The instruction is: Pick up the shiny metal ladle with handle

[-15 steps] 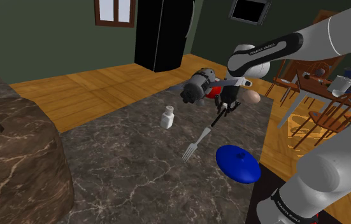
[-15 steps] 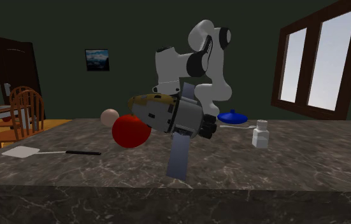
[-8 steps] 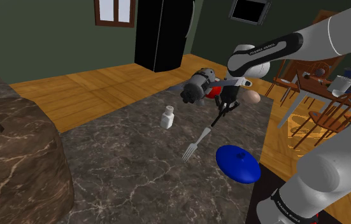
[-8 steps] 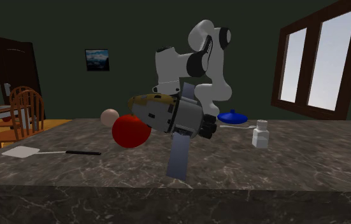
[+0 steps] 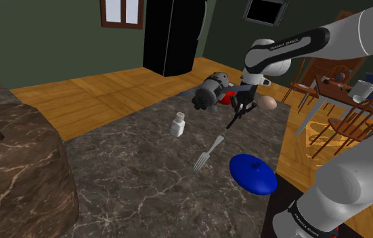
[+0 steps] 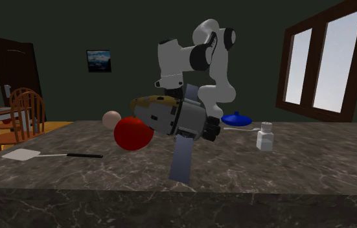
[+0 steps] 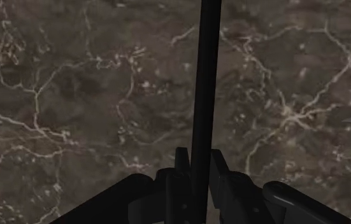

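Note:
A thin black handle [image 7: 206, 76] runs straight out from between my gripper's [image 7: 198, 159] two fingers over the dark marble top, and they clasp it. I take it for the ladle's handle; its bowl is hidden. In the shoulder view the gripper [image 5: 240, 103] hangs over the far part of the table, and the black handle [image 5: 233, 120] slants down from it, its low end just above the marble. In the second exterior view the hand is hidden behind a big grey tilted machine [image 6: 173, 116].
A fork [image 5: 208, 152], a blue lid [image 5: 252, 174] and a white shaker [image 5: 177, 125] lie nearer the stand. The grey machine [image 5: 210, 91], a red object [image 5: 226, 99] and a tan ball [image 5: 267, 103] crowd the gripper. A spatula [image 6: 23, 154] lies apart. Wooden chairs [image 5: 354, 115] stand beyond the table.
The arm's wrist has risen a little, and the black handle has gone up with the gripper, its low end now farther off the marble. Nothing else moved.

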`<state>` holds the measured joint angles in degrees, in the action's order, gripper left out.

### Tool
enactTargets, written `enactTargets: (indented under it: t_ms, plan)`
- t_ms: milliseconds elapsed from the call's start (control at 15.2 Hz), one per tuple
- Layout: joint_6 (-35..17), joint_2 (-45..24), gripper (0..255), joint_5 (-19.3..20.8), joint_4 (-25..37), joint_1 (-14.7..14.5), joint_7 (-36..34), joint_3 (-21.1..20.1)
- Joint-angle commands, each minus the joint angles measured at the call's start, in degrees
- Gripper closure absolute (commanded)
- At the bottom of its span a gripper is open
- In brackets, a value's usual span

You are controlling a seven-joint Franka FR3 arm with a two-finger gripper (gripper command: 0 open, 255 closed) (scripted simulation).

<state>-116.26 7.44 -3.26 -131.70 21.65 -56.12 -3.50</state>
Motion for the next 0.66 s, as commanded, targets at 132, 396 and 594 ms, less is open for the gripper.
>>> enactTargets:
  t_ms: [132, 396, 594]
  plan:
    - [3.15, 1.45, 255, 0.02, 1.68, 0.03, -0.05, 0.06]
    - [6.29, 2.59, 255, 0.04, 3.68, 0.05, -0.14, 0.11]
    - [7.20, 2.88, 255, 0.05, 4.29, 0.06, -0.17, 0.13]
